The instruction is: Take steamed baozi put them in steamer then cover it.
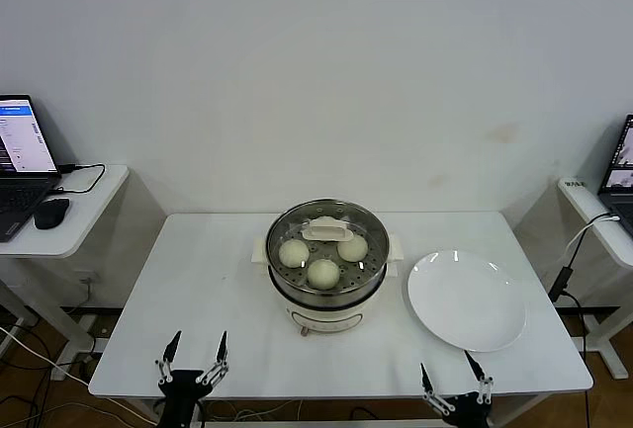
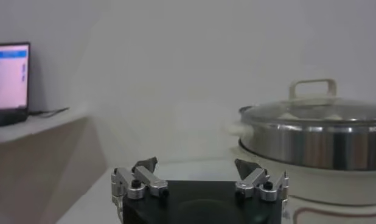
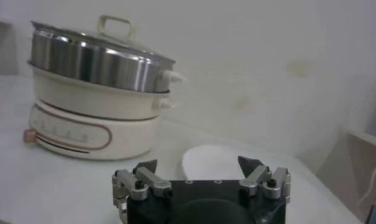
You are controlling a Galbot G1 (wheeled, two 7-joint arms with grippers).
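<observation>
The steamer (image 1: 326, 295) stands in the middle of the white table, a steel pot on a cream base. Three pale baozi (image 1: 323, 272) lie on its perforated tray, seen through the glass. The cover (image 1: 327, 230) sits on top of the pot with its cream handle in the centre. The steamer (image 2: 316, 146) with the cover (image 2: 313, 109) also shows in the left wrist view, and the steamer (image 3: 100, 91) in the right wrist view. My left gripper (image 1: 195, 346) hangs open at the table's front left edge, holding nothing. My right gripper (image 1: 453, 367) hangs open at the front right edge, also holding nothing.
A flat white plate (image 1: 467, 299) lies bare to the right of the steamer. Side desks stand at both sides, the left one (image 1: 79, 220) with a laptop (image 1: 22, 161) and a mouse (image 1: 50, 213). A cable (image 1: 574, 260) hangs off the right desk.
</observation>
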